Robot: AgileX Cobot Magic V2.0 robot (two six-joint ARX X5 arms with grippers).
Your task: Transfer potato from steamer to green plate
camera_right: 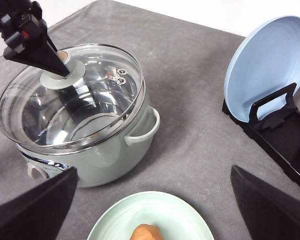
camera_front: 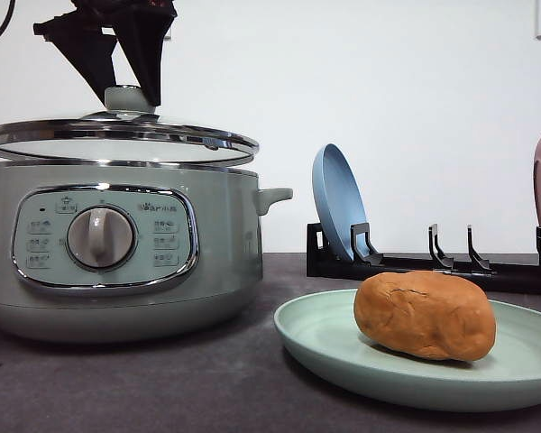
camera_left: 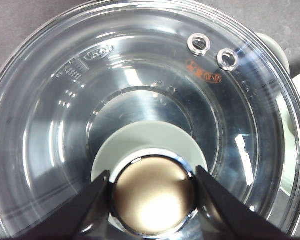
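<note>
Out front, I am seeing the potato [camera_front: 425,315] lying on the green plate [camera_front: 325,338] beside the steamer [camera_front: 117,262]; it looks firm and matte, best pinched across its middle. Through the left wrist, my left end effector [camera_left: 152,187] is pinching the lid knob [camera_left: 152,197] from above. Through the right wrist, my right end effector [camera_right: 155,200] is hanging spread and empty above the plate.

A dark grey table [camera_front: 162,388] carries the steamer [camera_front: 117,262], green plate [camera_front: 343,347] and black rack [camera_front: 433,266].

Matte black left gripper [camera_front: 126,95], 2 tapered wedge fingers [camera_left: 87,205], black right fingers [camera_right: 37,210]
</note>
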